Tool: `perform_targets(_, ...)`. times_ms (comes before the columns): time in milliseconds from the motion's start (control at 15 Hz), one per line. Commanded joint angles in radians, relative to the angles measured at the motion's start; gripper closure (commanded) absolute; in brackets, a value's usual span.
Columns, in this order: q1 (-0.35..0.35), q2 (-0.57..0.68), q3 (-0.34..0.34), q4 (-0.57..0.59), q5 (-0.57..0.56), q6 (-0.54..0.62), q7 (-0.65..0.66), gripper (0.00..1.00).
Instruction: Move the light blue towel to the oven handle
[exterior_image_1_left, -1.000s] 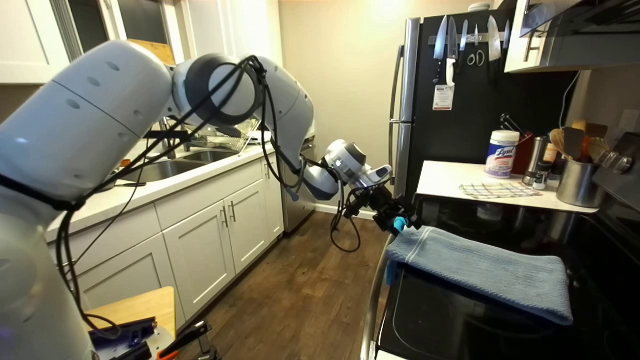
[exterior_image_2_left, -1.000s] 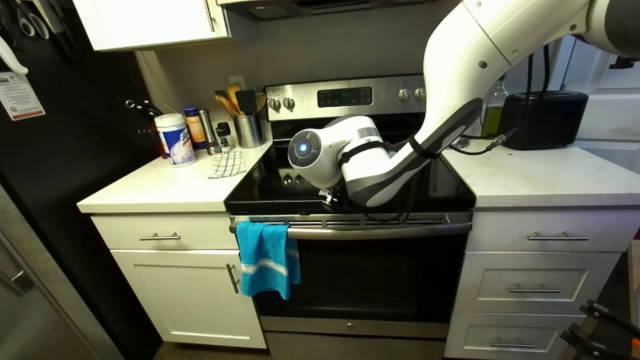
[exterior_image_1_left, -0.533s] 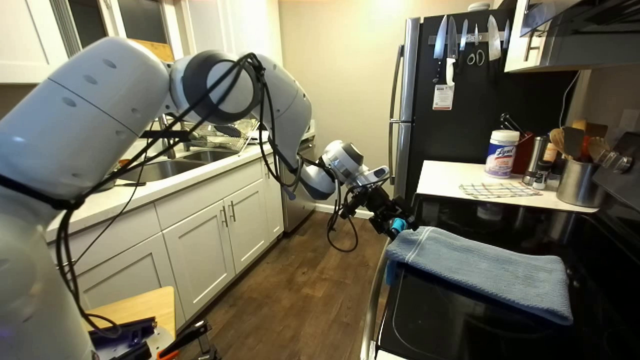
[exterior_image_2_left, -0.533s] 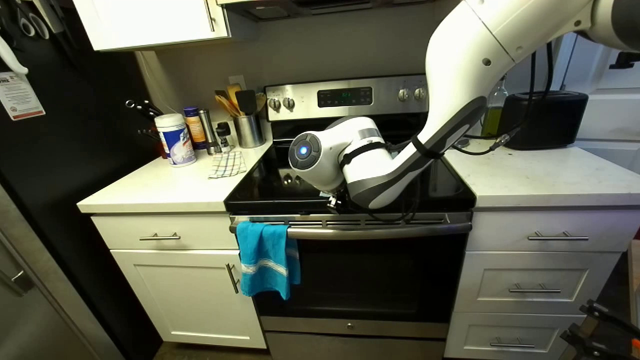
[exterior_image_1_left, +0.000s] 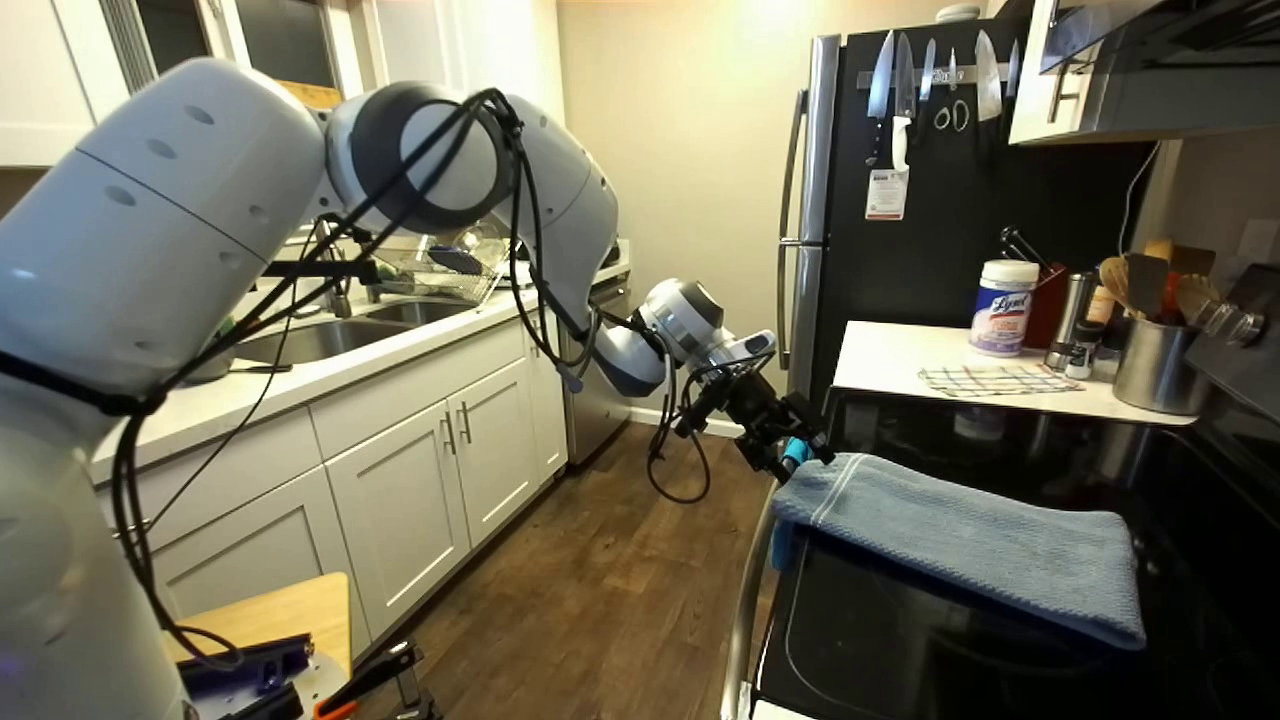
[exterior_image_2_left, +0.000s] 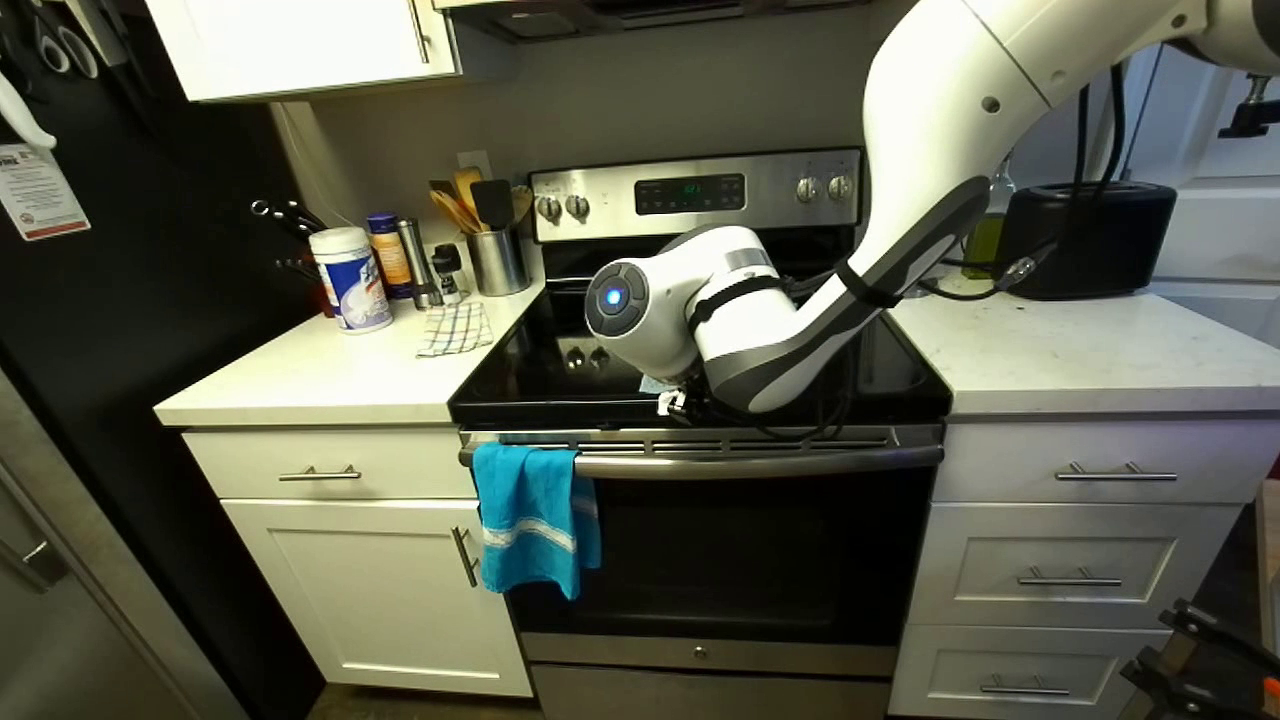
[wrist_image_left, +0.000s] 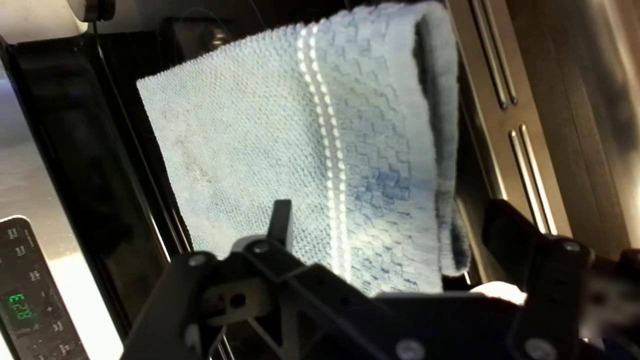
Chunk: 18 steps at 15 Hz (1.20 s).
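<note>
The light blue towel (exterior_image_1_left: 970, 545) lies folded on the black cooktop, its white-striped end at the front edge. It fills the middle of the wrist view (wrist_image_left: 280, 135); in an exterior view only a small pale bit (exterior_image_2_left: 655, 385) shows behind the arm. The oven handle (exterior_image_2_left: 760, 464) is a metallic horizontal bar across the oven front, also seen edge-on (exterior_image_1_left: 745, 610). My gripper (exterior_image_1_left: 805, 465) is at the towel's striped front end. In the wrist view its fingers (wrist_image_left: 390, 215) are wide apart, one over the towel, the other beyond its folded edge, with nothing gripped.
A brighter turquoise towel (exterior_image_2_left: 535, 520) hangs over one end of the handle. A counter beside the stove holds a wipes canister (exterior_image_1_left: 1003, 308), a checked cloth (exterior_image_1_left: 1000, 380) and a utensil pot (exterior_image_1_left: 1160, 365). A black toaster (exterior_image_2_left: 1088, 240) stands on the counter across the stove.
My gripper has shifted slightly, and the arm has shifted slightly. The towel has not moved.
</note>
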<state>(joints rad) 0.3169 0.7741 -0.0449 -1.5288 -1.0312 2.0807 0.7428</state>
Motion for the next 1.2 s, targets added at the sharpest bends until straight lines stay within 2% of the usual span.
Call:
perform_targets(0,-0.013,-0.053,0.015,-0.059,-0.013,-0.010,-0.036,0.33)
perform_targets(667,-0.016,-0.054,0.019,-0.043,-0.005,-0.013,-0.050,0.99)
perform_targets(867,-0.045,-0.097,0.047,-0.079,0.025,0.043,-0.073,1.00)
perform_targets(1133,-0.088,-0.236,0.072,-0.208,0.055,0.126,-0.073,0.98)
